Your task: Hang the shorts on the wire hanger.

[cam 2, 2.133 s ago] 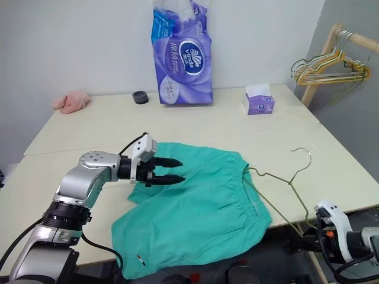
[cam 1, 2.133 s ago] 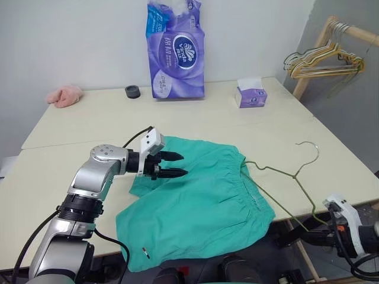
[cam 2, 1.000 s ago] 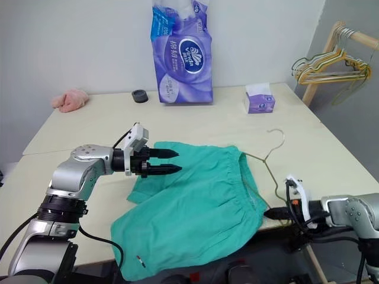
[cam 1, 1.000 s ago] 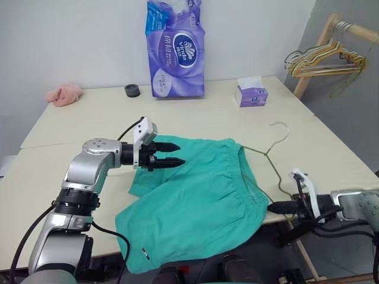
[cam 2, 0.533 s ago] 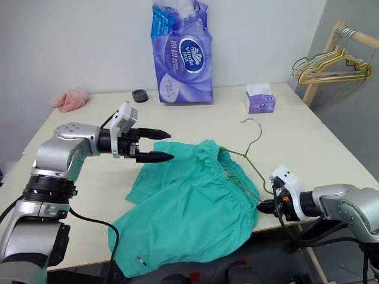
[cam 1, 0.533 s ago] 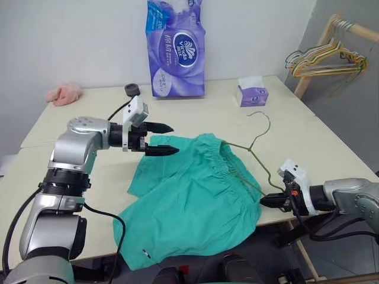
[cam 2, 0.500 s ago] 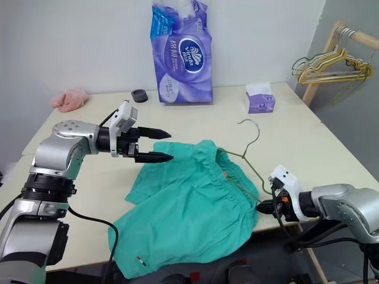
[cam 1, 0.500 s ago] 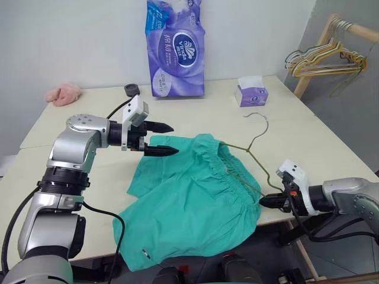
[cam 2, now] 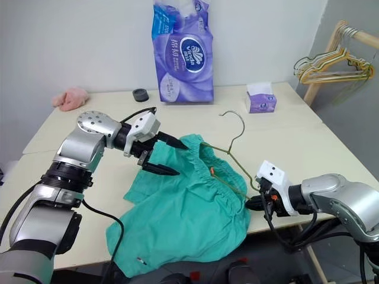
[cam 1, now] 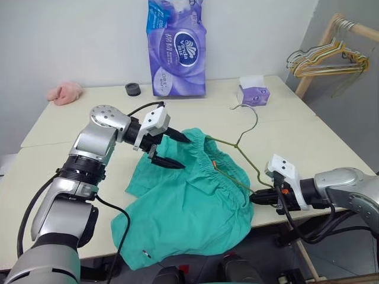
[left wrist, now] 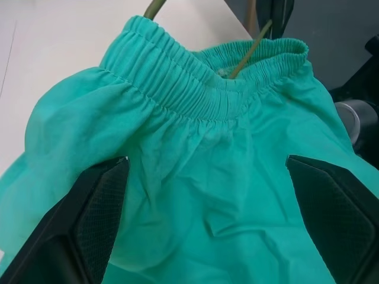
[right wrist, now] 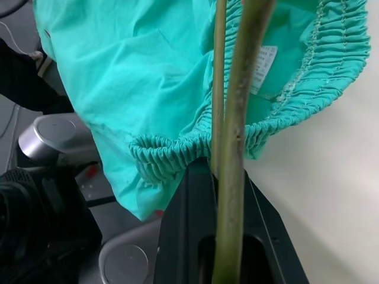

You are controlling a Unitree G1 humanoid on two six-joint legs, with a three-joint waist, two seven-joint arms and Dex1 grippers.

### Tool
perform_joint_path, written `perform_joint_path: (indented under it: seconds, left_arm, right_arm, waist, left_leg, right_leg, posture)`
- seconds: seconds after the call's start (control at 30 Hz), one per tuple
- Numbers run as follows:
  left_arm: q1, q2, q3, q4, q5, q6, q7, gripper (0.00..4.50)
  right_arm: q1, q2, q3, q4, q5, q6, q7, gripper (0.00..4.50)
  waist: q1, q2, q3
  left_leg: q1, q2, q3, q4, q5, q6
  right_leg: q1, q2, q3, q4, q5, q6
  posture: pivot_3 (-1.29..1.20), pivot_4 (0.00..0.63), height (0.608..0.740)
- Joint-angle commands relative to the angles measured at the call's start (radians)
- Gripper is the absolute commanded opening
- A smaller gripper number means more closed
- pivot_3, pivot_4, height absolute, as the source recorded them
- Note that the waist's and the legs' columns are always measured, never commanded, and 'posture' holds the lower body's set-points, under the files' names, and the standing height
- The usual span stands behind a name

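The shorts (cam 1: 189, 204) are thin, creased teal-green cloth spread over the near part of the table (cam 1: 308, 139), their front hem drooping past its edge with a small white label (cam 1: 145, 254) there. The gathered elastic waistband (cam 1: 222, 171) puckers in fine ribs and is lifted into an open loop.

The right gripper (cam 1: 256, 197), at the near right edge, is clamped on the hanger (cam 1: 237, 145) at its lower corner. The hanger is thin olive-green wire, a triangle with a curved hook (cam 1: 244, 109) pointing away from the robot; one side runs through the waistband opening. The right wrist view shows the wire (right wrist: 234, 118) pinched between the black fingers (right wrist: 192, 225), with the ribbed band just past it and a white tag (right wrist: 263, 68) sewn inside.

The left gripper (cam 1: 172, 149) hangs above the far left leg of the shorts, jaws spread wide, holding nothing. Its wrist view shows both textured pads (left wrist: 98, 210) flanking the crumpled cloth, wire entering the waistband beyond.

Farther back stand a small purple tissue box (cam 1: 253, 93), a tall glossy purple tissue pack (cam 1: 177, 50), a black ring (cam 1: 132, 90) and a fuzzy pink cloth (cam 1: 64, 93). At far right, bunched hangers (cam 1: 323, 59) hang from a wooden rail.
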Motion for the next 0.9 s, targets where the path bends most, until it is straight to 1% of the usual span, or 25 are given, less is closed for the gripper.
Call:
perform_joint_path:
  seconds: [0.03,0.07,0.17,0.23,0.3,0.43,0.57,0.67,0.77,0.9]
  left_arm:
    - [-0.065,0.065,0.004,0.042,-0.007,-0.044,-0.006,4.49]
    - [-0.068,0.074,-0.006,0.055,-0.003,-0.061,-0.006,4.49]
    - [-0.123,0.071,0.026,0.153,0.035,-0.088,-0.005,4.49]
    - [-0.137,0.074,0.032,0.179,0.039,-0.091,-0.005,4.49]
    - [-0.117,0.081,0.011,0.157,0.023,-0.088,-0.006,4.49]
    - [-0.061,0.075,-0.021,0.074,-0.017,-0.069,-0.006,4.49]
    - [-0.033,0.09,-0.053,-0.011,-0.094,-0.005,-0.006,4.49]
    - [-0.038,0.113,-0.072,-0.029,-0.124,0.019,-0.006,4.49]
    - [-0.031,0.138,-0.113,-0.037,-0.127,-0.001,-0.006,4.49]
    - [-0.011,0.13,-0.156,-0.03,-0.105,-0.042,-0.006,4.49]
  right_arm:
    - [0.005,-0.01,0.021,-0.057,0.001,-0.031,0.018,0.0]
    - [0.007,-0.011,0.023,-0.056,-0.004,-0.033,0.019,0.0]
    - [0.015,-0.012,0.026,-0.05,-0.016,-0.037,0.021,0.0]
    - [0.018,-0.017,0.032,-0.046,-0.024,-0.047,0.021,0.0]
    - [0.018,-0.021,0.038,-0.046,-0.03,-0.056,0.021,0.0]
    - [0.007,-0.024,0.058,-0.055,-0.048,-0.073,0.023,0.0]
    - [-0.002,-0.026,0.072,-0.059,-0.061,-0.079,0.024,0.0]
    - [0.001,-0.033,0.078,-0.058,-0.069,-0.084,0.026,0.0]
    - [0.001,-0.036,0.08,-0.058,-0.07,-0.087,0.029,0.0]
    - [-0.018,-0.036,0.098,-0.07,-0.086,-0.104,0.034,0.0]
  waist:
    - [-0.005,0.0,0.0]
    - [-0.007,0.0,0.0]
    - [-0.008,0.0,0.0]
    - [-0.007,0.0,0.0]
    - [-0.007,0.0,0.0]
    - [-0.007,0.0,0.0]
    - [-0.007,0.0,0.0]
    - [-0.007,0.0,0.0]
    - [-0.012,0.0,0.0]
    - [-0.014,0.0,0.0]
  left_leg:
    - [0.0,0.0,0.0,0.0,0.0,0.0]
    - [-0.001,0.0,0.0,0.0,0.0,0.0]
    - [-0.001,0.0,0.0,0.0,0.0,0.0]
    - [-0.001,0.0,0.0,0.0,0.0,0.0]
    - [-0.001,0.0,0.0,0.001,0.0,0.0]
    - [-0.002,0.0,0.0,0.0,0.0,0.0]
    - [-0.012,0.0,0.0,0.003,0.0,0.0]
    - [-0.013,0.0,0.0,0.003,0.0,0.0]
    - [-0.013,0.0,0.0,0.003,0.0,0.0]
    - [-0.013,0.0,0.0,0.003,0.0,0.0]
  right_leg:
    - [-0.001,0.0,0.0,0.0,0.0,0.0]
    - [-0.001,0.0,0.0,0.001,0.0,0.0]
    - [-0.002,0.0,0.0,0.001,0.0,0.0]
    - [-0.001,0.0,0.0,0.001,0.0,0.0]
    - [-0.001,0.0,0.0,0.0,-0.001,0.002]
    - [-0.002,-0.001,0.0,0.001,0.0,0.001]
    - [-0.013,-0.001,0.0,0.006,0.0,0.0]
    - [-0.015,-0.001,0.0,0.007,0.0,0.0]
    - [-0.015,-0.001,0.0,0.007,0.0,0.0]
    - [-0.014,-0.001,0.0,0.007,0.0,0.0]
  posture:
    - [-0.21,0.044,0.74]
    - [-0.21,0.044,0.74]
    - [-0.21,0.044,0.74]
    - [-0.21,0.044,0.74]
    - [-0.2,0.042,0.74]
    - [-0.21,0.043,0.74]
    - [-0.21,0.045,0.74]
    - [-0.21,0.047,0.74]
    - [-0.21,0.047,0.74]
    - [-0.21,0.045,0.74]
